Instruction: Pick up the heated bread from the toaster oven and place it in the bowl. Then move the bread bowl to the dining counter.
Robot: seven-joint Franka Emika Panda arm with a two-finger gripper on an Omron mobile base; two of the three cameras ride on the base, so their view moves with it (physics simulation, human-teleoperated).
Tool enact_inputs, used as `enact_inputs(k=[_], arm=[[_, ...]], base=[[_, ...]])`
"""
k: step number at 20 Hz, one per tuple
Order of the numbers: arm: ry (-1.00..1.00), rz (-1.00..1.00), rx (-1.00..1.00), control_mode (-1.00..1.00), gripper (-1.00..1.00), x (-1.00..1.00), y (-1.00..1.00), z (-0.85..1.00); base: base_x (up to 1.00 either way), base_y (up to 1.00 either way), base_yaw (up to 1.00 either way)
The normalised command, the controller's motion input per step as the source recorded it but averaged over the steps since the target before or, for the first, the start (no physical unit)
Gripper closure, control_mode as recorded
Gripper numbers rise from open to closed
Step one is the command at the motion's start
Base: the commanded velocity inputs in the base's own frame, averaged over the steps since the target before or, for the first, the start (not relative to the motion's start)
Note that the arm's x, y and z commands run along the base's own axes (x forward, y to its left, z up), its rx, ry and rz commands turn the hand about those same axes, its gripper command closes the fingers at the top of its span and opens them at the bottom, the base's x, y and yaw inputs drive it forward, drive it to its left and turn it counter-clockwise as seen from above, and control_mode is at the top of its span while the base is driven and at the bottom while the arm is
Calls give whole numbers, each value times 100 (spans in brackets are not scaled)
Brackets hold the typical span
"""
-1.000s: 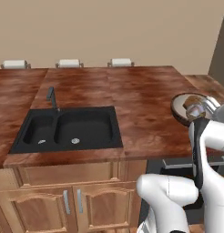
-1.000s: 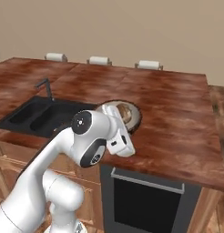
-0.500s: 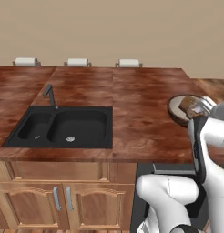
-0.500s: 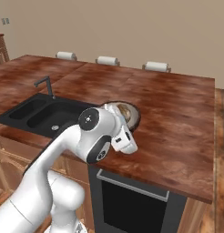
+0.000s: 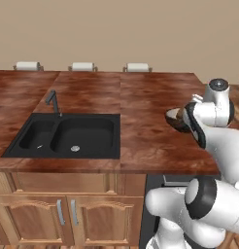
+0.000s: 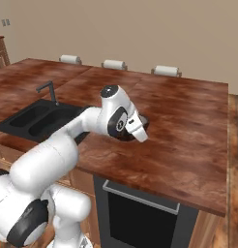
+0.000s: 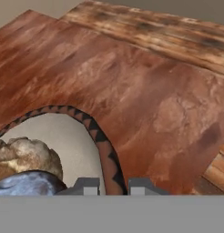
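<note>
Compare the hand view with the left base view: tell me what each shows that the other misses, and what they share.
Hand view alone: a close look at the heated bread lying in the bowl's pale inside, the zigzag pattern on the rim, and the gripper shut on that rim.

Left base view alone: the black double sink with its faucet, the cabinet doors below, and three chair backs behind the counter.

Both: the bowl and the dining counter.
</note>
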Motion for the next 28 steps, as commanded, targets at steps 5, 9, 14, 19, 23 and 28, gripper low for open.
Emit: enact_inputs(k=[5, 9, 14, 19, 23, 28], arm=[[-1, 0, 1, -100, 100, 92, 0, -72], [0, 0, -7, -100, 100, 100, 0, -59], [0, 0, -4, -100, 100, 78, 8, -68], [0, 0, 0, -100, 100, 3, 6, -69], [0, 0, 0, -100, 100, 0, 0, -32], [0, 0, -1, -100, 100, 0, 0, -31]], base=[[0, 0, 0], [0, 0, 0], [0, 0, 0], [0, 0, 0], [0, 0, 0], [0, 0, 0]])
